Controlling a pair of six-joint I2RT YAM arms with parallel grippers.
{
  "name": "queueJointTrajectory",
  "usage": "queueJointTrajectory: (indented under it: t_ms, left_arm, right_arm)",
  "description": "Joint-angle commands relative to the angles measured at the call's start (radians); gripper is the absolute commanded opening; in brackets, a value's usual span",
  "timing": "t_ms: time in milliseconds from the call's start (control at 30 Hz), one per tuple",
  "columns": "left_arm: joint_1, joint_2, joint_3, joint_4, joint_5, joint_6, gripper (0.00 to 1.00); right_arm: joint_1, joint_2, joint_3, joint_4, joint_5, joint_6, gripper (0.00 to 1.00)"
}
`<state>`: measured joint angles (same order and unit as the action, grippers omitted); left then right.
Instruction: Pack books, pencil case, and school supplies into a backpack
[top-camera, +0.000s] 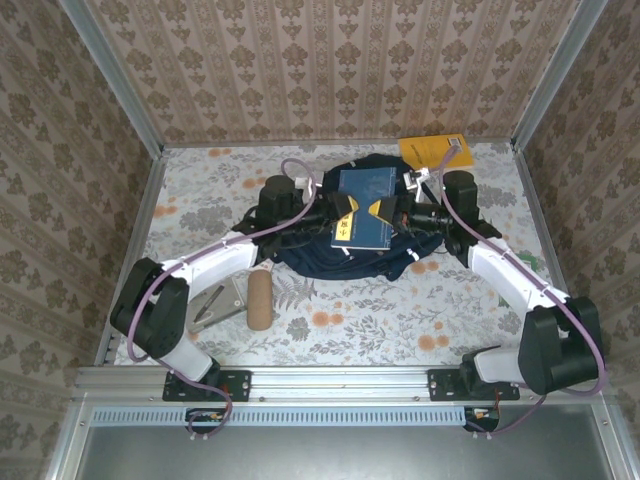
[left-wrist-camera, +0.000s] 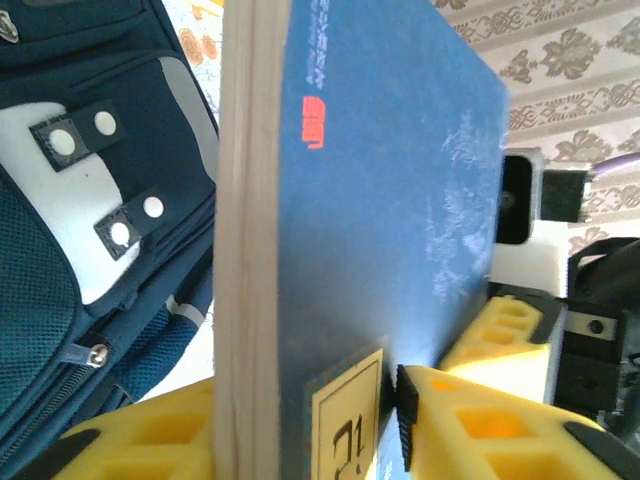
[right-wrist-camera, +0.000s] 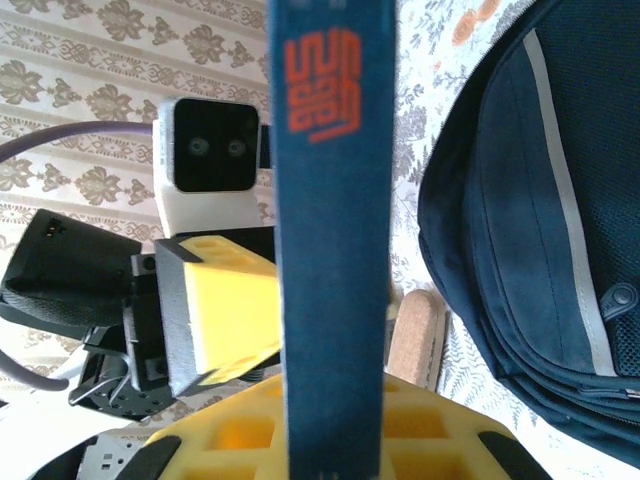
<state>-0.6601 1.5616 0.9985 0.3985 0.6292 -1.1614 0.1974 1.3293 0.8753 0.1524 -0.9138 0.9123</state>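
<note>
Top external view: toward the near-left corner of the floral table (top-camera: 400, 320) we find the pencil case (top-camera: 260, 300) and a grey flat piece (top-camera: 210, 305), both unpacked. Mid-table, the dark blue book (top-camera: 365, 195) hangs over the backpack (top-camera: 330, 262). The left gripper is clamped on it; the right gripper flanks it, and we cannot tell if it grips. An orange-yellow book (top-camera: 432, 150) lies at the far-right corner, so we judge the packing early. Patterned wallpaper (top-camera: 330, 60) surrounds us.

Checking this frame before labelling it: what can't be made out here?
Top view: the backpack's opening, hidden under the blue book.
Right wrist view: whether the right hand clamps the book; the spine hides the contact.
Right wrist view: most of the pencil case, behind the book's spine.
</note>
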Motion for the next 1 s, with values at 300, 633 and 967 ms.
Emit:
queueJointTrajectory:
  t_ms: [300, 633, 967]
  left_arm:
    - [0.017, -0.141, -0.058, -0.008, -0.018, 0.036, 0.00]
    - [0.196, -0.430, -0.174, -0.437, -0.246, 0.208, 0.00]
    - [0.416, -0.691, -0.237, -0.748, -0.361, 0.275, 0.00]
  right_arm:
    - [0.034, 0.044, 0.121, -0.228, 0.057, -0.187, 0.55]
    - [0.187, 0.143, 0.314, -0.584, 0.494, -0.435, 0.58]
    - [0.409, 0.452, 0.602, -0.762, 0.835, -0.590, 0.50]
